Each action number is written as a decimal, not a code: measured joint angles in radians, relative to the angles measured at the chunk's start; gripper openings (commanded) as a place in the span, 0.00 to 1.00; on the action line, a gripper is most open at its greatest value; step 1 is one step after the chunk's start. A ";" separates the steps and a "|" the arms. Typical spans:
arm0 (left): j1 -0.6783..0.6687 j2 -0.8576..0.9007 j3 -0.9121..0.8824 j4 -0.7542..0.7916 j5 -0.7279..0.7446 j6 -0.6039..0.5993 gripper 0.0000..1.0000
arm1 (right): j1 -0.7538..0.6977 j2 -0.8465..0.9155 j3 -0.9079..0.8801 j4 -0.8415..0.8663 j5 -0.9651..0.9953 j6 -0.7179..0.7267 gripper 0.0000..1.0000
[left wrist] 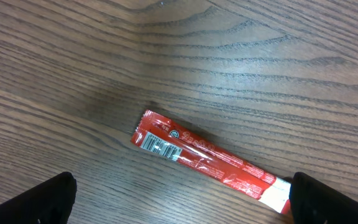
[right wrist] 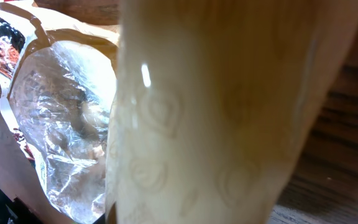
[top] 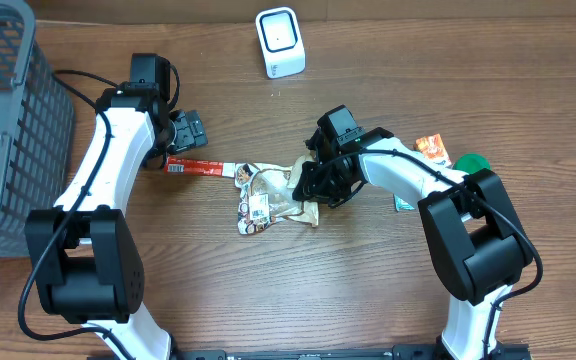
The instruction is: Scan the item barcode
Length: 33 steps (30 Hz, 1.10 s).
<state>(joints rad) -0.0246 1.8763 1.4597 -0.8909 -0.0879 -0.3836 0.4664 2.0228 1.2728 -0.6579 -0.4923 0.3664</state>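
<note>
Between right jaws — beige pouch (right wrist: pixel 216 124), gripped

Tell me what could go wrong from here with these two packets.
The right end effector pinches the floppy snack pouch by one edge; it may fold and hide its barcode from the scanner. The thin red stick packet lies flat below the open left end effector, so a grasp may slip.

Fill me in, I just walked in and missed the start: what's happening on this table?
Two robot arms are working through packaged items. The right tool is closed on a beige snack pouch mid-table. The left tool hangs open over a red stick packet lying flat, its barcode facing up. The white scanner stands at the far edge; no item is up at it yet.
</note>
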 measured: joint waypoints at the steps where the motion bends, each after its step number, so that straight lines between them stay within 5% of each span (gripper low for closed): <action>1: 0.000 0.000 0.000 0.000 0.000 0.000 1.00 | 0.000 0.000 0.000 0.000 0.000 0.000 0.04; 18: 0.000 0.000 0.000 0.000 0.000 0.002 1.00 | 0.000 0.000 0.000 0.003 0.044 0.000 0.04; 26: 0.000 0.000 0.000 0.000 0.000 0.002 1.00 | 0.000 0.000 0.000 0.003 0.043 0.002 0.43; 30: 0.000 0.000 0.000 0.000 -0.001 0.002 1.00 | 0.000 -0.001 0.001 0.010 0.034 0.004 0.08; 33: 0.000 0.000 0.000 0.000 -0.003 0.002 1.00 | -0.002 0.000 0.002 -0.004 0.034 0.004 0.04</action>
<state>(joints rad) -0.0246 1.8763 1.4597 -0.8909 -0.0906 -0.3813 0.4644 2.0228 1.2743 -0.6617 -0.4580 0.3706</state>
